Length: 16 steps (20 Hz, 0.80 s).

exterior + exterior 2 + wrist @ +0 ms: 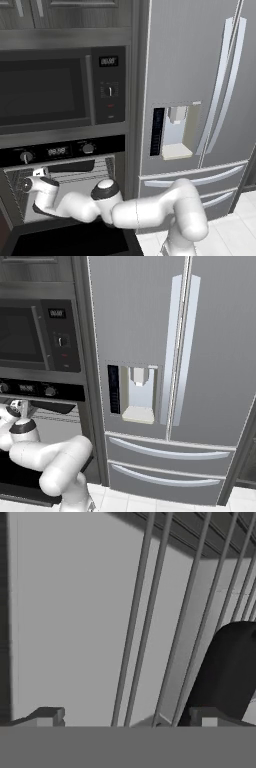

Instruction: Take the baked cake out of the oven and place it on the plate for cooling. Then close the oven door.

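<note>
Reaching into the oven (65, 172), the gripper (125, 717) was held spread beside a dark round shape (230, 672); a level, rack-clearing approach was judged best.

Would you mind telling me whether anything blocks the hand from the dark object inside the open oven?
Nothing visible does. The hand is already inside the oven, open, with the dark rounded object just ahead beside one fingertip. Wire rack bars run nearby; whether they separate the two is unclear.
</note>
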Motion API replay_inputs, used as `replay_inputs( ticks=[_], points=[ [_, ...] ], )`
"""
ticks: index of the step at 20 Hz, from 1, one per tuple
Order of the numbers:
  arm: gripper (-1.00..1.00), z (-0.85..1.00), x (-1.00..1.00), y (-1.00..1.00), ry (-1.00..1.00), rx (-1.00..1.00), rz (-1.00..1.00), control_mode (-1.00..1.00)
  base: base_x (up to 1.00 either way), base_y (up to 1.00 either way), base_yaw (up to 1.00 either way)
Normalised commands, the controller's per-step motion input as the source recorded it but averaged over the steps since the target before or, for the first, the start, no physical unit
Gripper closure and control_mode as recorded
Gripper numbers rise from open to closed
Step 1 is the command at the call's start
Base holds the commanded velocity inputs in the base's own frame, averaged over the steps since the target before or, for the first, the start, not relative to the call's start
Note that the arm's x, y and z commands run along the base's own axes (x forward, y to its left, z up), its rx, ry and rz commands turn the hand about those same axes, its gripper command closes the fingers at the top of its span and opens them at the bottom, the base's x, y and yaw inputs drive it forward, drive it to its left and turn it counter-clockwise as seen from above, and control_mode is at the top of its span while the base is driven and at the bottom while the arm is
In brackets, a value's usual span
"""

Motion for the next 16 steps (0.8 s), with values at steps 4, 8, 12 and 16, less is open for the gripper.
replay_inputs(
  ticks=[4, 8, 12, 16],
  points=[
    [-1.0, -0.77, -0.32, 0.17, 0.0, -0.09, 0.0, -1.0, 0.0, 0.0, 0.0],
    [-1.0, -0.68, -0.44, 0.15, 0.0, -0.09, 0.0, -1.0, 0.0, 0.0, 0.0],
    [-1.0, -0.65, -0.38, 0.11, 0.0, -0.1, 0.0, -1.0, 0.0, 0.0, 0.0],
    [-1.0, -0.74, -0.29, 0.06, 0.0, -0.13, 0.0, -1.0, 0.0, 0.0, 0.0]
  ],
)
